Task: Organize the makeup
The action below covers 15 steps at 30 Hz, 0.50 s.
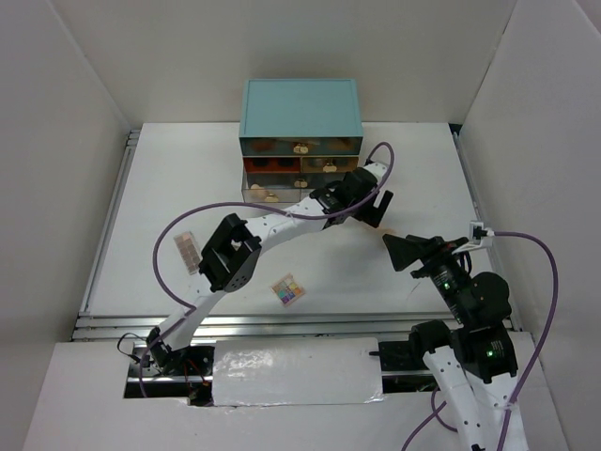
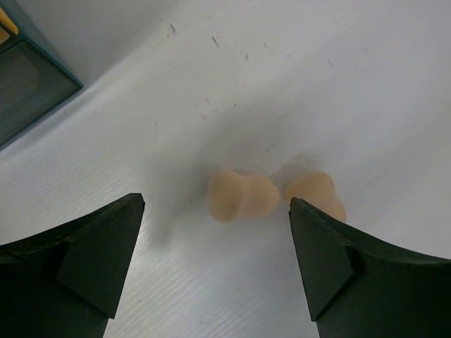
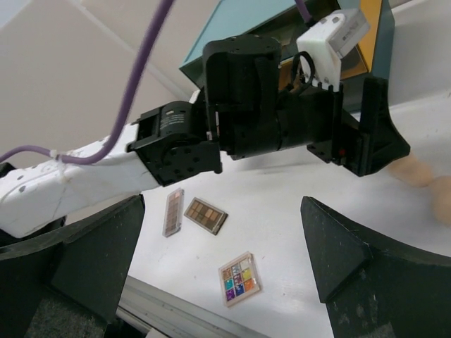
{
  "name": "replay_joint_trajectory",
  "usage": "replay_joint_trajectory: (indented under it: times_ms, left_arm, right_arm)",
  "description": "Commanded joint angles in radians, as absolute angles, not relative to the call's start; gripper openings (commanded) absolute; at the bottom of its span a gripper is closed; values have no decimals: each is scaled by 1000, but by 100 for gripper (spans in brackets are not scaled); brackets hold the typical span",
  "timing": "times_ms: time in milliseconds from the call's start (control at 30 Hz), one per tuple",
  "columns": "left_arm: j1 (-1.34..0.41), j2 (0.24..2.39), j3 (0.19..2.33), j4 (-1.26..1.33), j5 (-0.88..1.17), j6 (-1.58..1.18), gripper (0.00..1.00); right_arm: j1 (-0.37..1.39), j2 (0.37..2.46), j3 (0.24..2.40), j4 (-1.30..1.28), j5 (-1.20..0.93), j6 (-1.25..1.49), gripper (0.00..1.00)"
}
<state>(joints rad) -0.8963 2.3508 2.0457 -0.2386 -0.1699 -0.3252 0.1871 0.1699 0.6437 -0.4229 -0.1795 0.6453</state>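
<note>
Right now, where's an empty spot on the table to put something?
Bare table left of the teal chest, and right of it toward the wall. Also between the square palette and right gripper. Crowded in front of the chest: the left gripper hangs open over two sponges.

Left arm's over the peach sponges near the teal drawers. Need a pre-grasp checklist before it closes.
1. Left pincer open: ok, fingers spread wide.
2. Target centred: ok, one peach egg-shaped sponge lies on the white table between the fingers.
3. Neighbour clear: not ok, the second peach sponge shows right at one finger's edge and may get nudged.
4. Height over the table: still about a hand's width up.
5. Right pincer out of the way: ok, open, holding nothing, short of the sponges.
6. Teal chest of drawers has a drawer open to receive: cannot tell.
</note>
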Motion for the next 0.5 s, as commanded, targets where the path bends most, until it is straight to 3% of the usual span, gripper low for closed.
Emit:
replay_joint_trajectory:
  times_ms: [0,300,467]
  left_arm:
    - [-896,2402,2079,-190,-164,-351,97]
    - [-893,2482,2120,-184,-160,-374,86]
    - [-891,2497,2105,-163,-187,-400,58]
  right_arm:
    - [183,149,673,-411,-204,635,100]
    - [184,129,672,-408,-224,638,100]
    - [183,115,673,-416,-222,635,100]
